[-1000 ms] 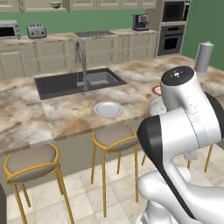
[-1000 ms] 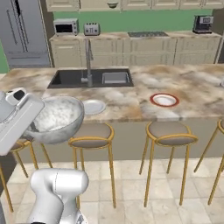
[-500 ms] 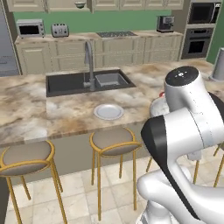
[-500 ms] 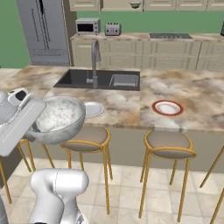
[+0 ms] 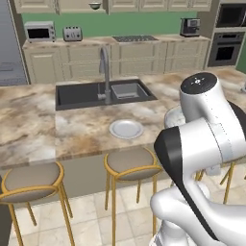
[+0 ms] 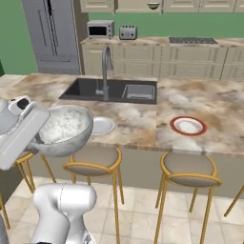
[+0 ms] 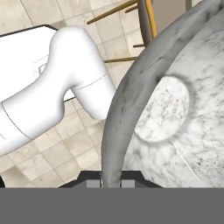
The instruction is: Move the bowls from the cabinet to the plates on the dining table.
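Observation:
My gripper (image 6: 42,136) is shut on the rim of the speckled silvery grey bowl (image 6: 64,129), which hangs tilted in front of the dining table (image 6: 143,125), above a stool. In the hand view the bowl (image 7: 175,113) looms close, its rim pinched at my gripper (image 7: 110,183). The white plate (image 5: 126,129) lies near the table's front edge by the sink; in the right base view the white plate (image 6: 104,126) is half hidden behind the bowl. The red-rimmed plate (image 6: 188,126) lies further right. A second bowl (image 6: 153,5) sits in the cabinet (image 6: 133,5) on the far wall.
A dark inset sink (image 5: 103,93) with a tall tap (image 5: 104,72) is set in the table. Round yellow-framed stools (image 6: 189,169) line its near side. A microwave (image 6: 100,29) and a toaster (image 6: 127,32) stand on the back counter; a fridge (image 6: 52,33) stands at left.
The whole picture has shifted in both base views, so the base has moved and the table now looks nearer. The bowl stays gripped the same way.

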